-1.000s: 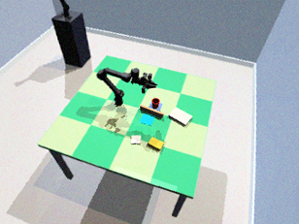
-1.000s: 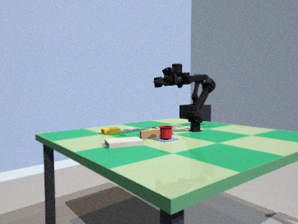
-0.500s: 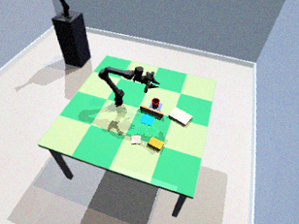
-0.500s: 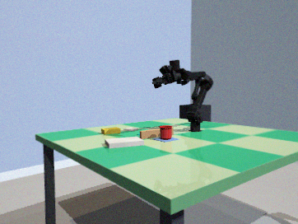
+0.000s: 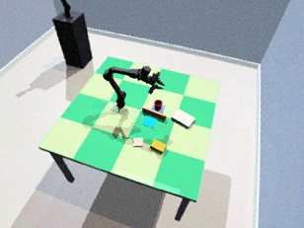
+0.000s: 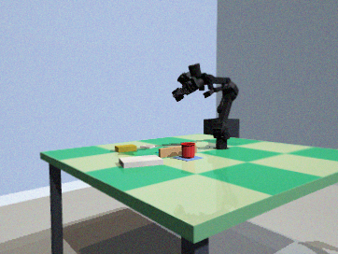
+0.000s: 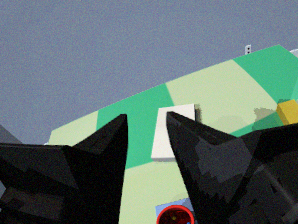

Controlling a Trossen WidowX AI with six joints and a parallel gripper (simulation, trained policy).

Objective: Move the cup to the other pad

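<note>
A red cup (image 5: 158, 104) (image 6: 188, 150) (image 7: 174, 213) stands upright on a blue pad (image 5: 163, 111) (image 6: 192, 159) (image 7: 163, 207). Its dark inside shows small specks in the wrist view; I cannot make out the marbles clearly. A cyan pad (image 5: 149, 122) lies bare on the other side of a low brown wall (image 5: 154, 114) (image 6: 168, 152). My gripper (image 5: 158, 87) (image 7: 146, 119) is partly open, with nothing between its fingers. It hangs well above the table and the cup. In the wrist view the cup is at the bottom edge, partly hidden by the right finger.
A white box (image 5: 184, 119) (image 6: 140, 162) (image 7: 164, 137) lies near the cup's pad. A yellow block (image 5: 158, 146) (image 6: 126, 148) (image 7: 288, 112) and a small pale tile (image 5: 138, 142) lie beyond the cyan pad. The low wall stands between the pads.
</note>
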